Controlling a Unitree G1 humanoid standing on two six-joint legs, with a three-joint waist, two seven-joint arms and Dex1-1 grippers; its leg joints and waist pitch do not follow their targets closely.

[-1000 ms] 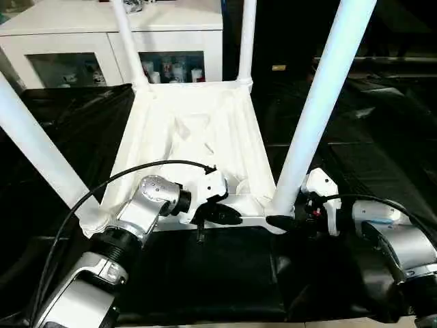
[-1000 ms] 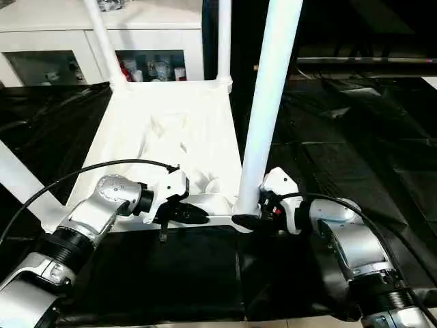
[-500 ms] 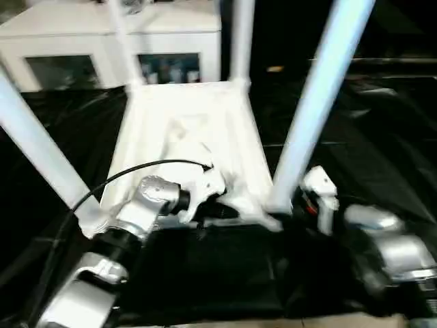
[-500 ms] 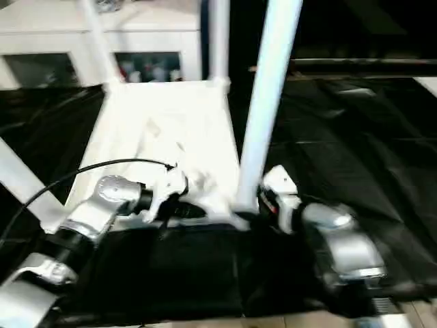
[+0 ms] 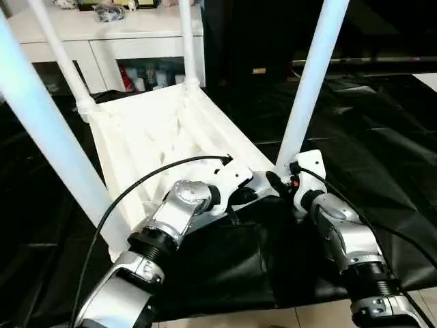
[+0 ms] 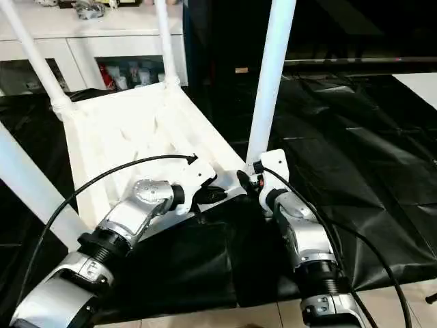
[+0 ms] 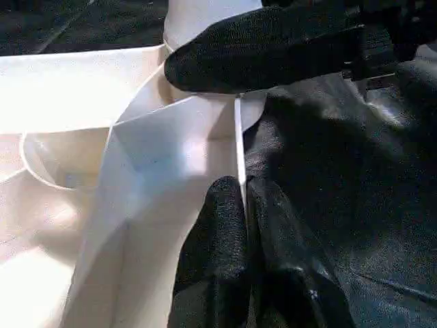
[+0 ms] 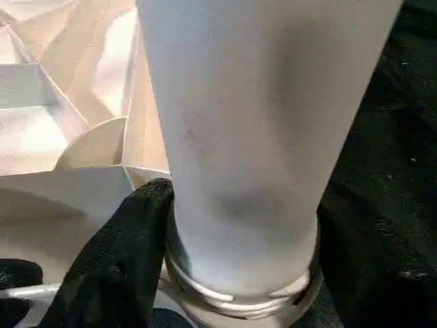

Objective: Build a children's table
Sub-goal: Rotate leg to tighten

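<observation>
The white tabletop [image 5: 157, 137] lies upside down on the black-covered work table, with four white legs standing up from its corner sockets. My left gripper [image 7: 244, 198] is shut on the tabletop's thin near rim [image 7: 238, 147], close to the near right corner. My right gripper [image 5: 281, 179] is at the foot of the near right leg [image 5: 311, 75], one black finger [image 8: 130, 246] pressed against the leg [image 8: 252, 137] just above its socket; the other finger is on the opposite side of the leg. The near left leg [image 5: 48, 137] rises steeply at picture left.
A white cabinet [image 5: 130, 41] with glass doors stands behind the far legs [image 5: 58, 55]. The black cover [image 5: 382, 137] spreads in creases to the right of the tabletop. The work table's front edge and pale floor [image 5: 273, 318] show below my forearms.
The camera has shifted. The tabletop has swung with both grippers on it, and its far edge now lies at an angle to the cabinet. My right forearm has come in closer to the leg.
</observation>
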